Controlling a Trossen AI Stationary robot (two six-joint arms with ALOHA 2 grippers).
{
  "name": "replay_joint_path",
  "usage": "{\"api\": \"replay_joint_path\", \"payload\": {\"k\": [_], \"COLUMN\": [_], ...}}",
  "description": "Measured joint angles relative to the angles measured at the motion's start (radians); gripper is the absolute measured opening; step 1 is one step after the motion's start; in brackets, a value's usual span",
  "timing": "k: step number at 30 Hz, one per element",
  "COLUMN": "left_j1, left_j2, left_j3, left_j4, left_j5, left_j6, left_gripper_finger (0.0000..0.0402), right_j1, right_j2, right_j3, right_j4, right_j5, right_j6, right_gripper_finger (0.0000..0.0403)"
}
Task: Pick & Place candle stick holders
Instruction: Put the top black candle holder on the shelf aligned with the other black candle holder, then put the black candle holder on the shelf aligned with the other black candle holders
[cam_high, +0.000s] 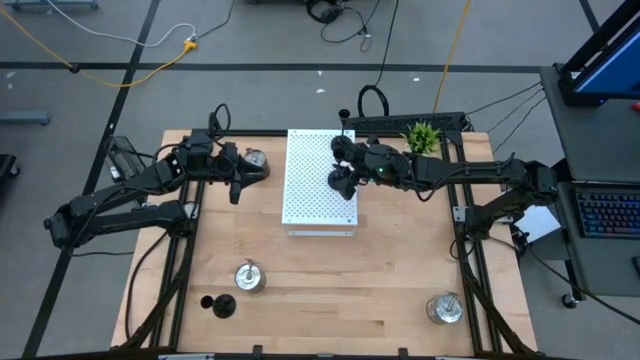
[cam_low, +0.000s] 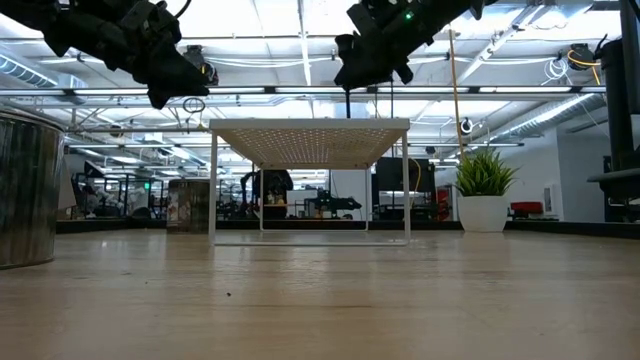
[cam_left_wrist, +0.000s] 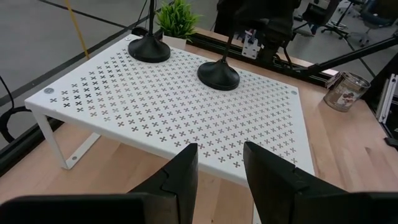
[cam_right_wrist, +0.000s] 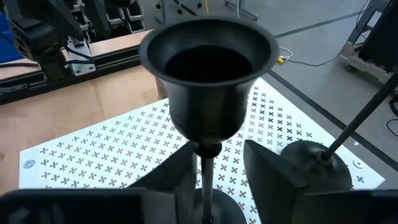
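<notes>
The white perforated board (cam_high: 320, 182) stands at mid-table. One black holder (cam_high: 343, 125) stands with its base (cam_left_wrist: 149, 48) on the board's far right corner. A second black holder (cam_right_wrist: 208, 81) stands upright with its base (cam_left_wrist: 217, 76) on the board. My right gripper (cam_high: 343, 183) is above that base, open, with a finger on either side of the thin stem (cam_right_wrist: 208, 177). My left gripper (cam_left_wrist: 217, 168) is open and empty, just off the board's left edge (cam_high: 240, 178). A silver holder (cam_high: 255, 160) stands on the table beside it. My right gripper's fingers come from the right and stand astride the second black holder's stem (cam_right_wrist: 208, 168), below the cup. A gap shows between the stem and one finger (cam_right_wrist: 267, 177). The other finger (cam_right_wrist: 180, 180) is close against the stem; I cannot tell whether it touches.
Near the front edge stand a silver holder (cam_high: 248, 277), a black holder (cam_high: 222, 305) and another silver holder (cam_high: 445, 308). A green potted plant (cam_high: 422, 135) stands at the back right of the board. Bare wood lies between the board and the front edge.
</notes>
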Motion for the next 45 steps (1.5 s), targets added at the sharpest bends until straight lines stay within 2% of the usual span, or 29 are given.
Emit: {"api": "replay_joint_path", "payload": {"k": [8, 23, 45], "left_j1": [0.0, 0.0, 0.0], "left_j2": [0.0, 0.0, 0.0], "left_j3": [0.0, 0.0, 0.0], "left_j4": [0.0, 0.0, 0.0], "left_j5": [0.0, 0.0, -0.001], "left_j6": [0.0, 0.001, 0.0], "left_gripper_finger": [0.0133, 0.0133, 0.0134], "right_j1": [0.0, 0.0, 0.0], "right_j2": [0.0, 0.0, -0.011], "right_j3": [0.0, 0.0, 0.0], "right_j4": [-0.059, -0.084, -0.242], "right_j5": [-0.001, 0.004, -0.001], "right_j6": [0.001, 0.001, 0.037], "right_gripper_finger": [0.0176, 0.0182, 0.0208]}}
